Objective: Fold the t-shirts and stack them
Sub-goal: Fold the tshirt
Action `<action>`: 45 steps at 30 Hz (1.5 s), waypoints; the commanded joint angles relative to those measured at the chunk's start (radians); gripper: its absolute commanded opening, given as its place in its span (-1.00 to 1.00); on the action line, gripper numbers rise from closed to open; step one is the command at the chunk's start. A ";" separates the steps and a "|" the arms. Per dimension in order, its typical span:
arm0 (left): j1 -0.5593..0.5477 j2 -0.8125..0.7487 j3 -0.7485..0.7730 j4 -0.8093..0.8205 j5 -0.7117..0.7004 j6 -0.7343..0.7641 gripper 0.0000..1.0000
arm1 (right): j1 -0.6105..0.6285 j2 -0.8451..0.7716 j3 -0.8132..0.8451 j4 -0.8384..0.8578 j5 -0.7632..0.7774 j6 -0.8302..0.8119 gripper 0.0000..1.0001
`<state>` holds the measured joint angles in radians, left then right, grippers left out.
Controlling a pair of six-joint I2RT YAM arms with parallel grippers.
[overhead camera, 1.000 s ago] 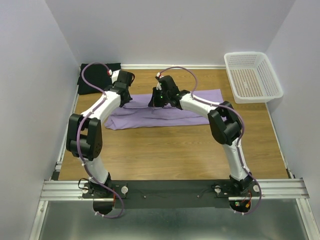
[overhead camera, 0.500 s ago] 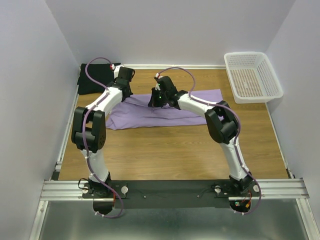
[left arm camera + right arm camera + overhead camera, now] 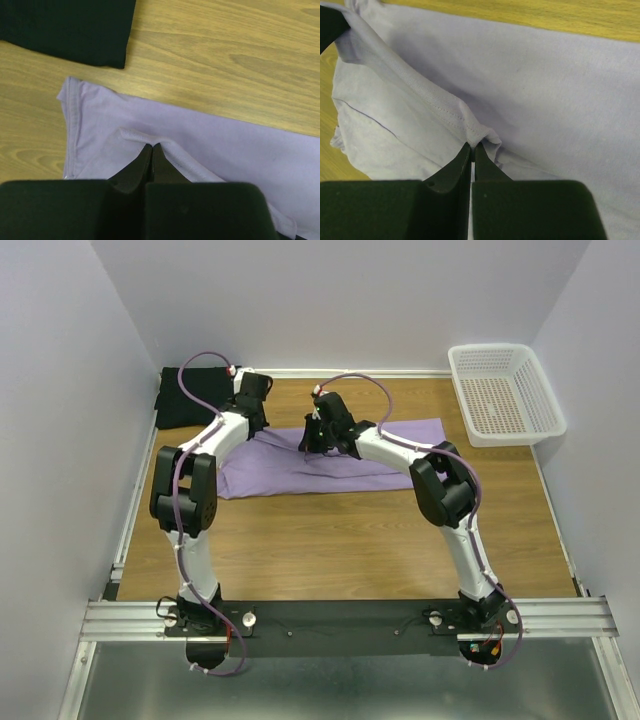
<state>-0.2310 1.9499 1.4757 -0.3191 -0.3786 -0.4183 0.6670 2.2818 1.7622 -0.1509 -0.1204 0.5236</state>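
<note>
We look down on a wooden tabletop (image 3: 340,530) with two white robot arms reaching away from its near edge. A lavender t-shirt (image 3: 290,468) lies across the far middle of the tabletop. It stretches long from left to right, with part of the cloth doubled over itself.

The left pincer (image 3: 151,146) is at the shirt's far left end. Its tips are pressed together on a small raised fold of the hemmed edge. The right pincer (image 3: 471,145) is left of the shirt's middle, well in from the far edge. Its tips almost meet, pinching a ridge of lavender cloth that has a stitched seam running along it. In the right wrist view, that ridge rises from the tips toward the upper left.

A black t-shirt (image 3: 190,395) lies as a compact dark block in the far left corner, near the lavender shirt's corner, with a strip of bare wood between them. A white perforated basket (image 3: 490,350) stands in the far right corner, well apart from both shirts.
</note>
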 commanded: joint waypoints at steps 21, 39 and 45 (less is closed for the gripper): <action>0.005 -0.080 0.020 0.028 0.020 -0.031 0.54 | -0.009 -0.073 -0.064 -0.019 0.151 -0.033 0.01; 0.226 -0.647 -0.716 -0.044 0.092 -0.340 0.61 | -0.315 -0.646 -0.710 -0.019 0.150 -0.004 0.40; 0.321 -0.615 -0.769 -0.014 0.173 -0.321 0.61 | -0.504 -0.737 -0.886 -0.016 0.068 0.058 0.36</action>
<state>0.0601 1.3338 0.7197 -0.3927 -0.2714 -0.7296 0.2409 1.5906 0.9470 -0.1631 0.0086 0.5240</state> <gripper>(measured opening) 0.806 0.692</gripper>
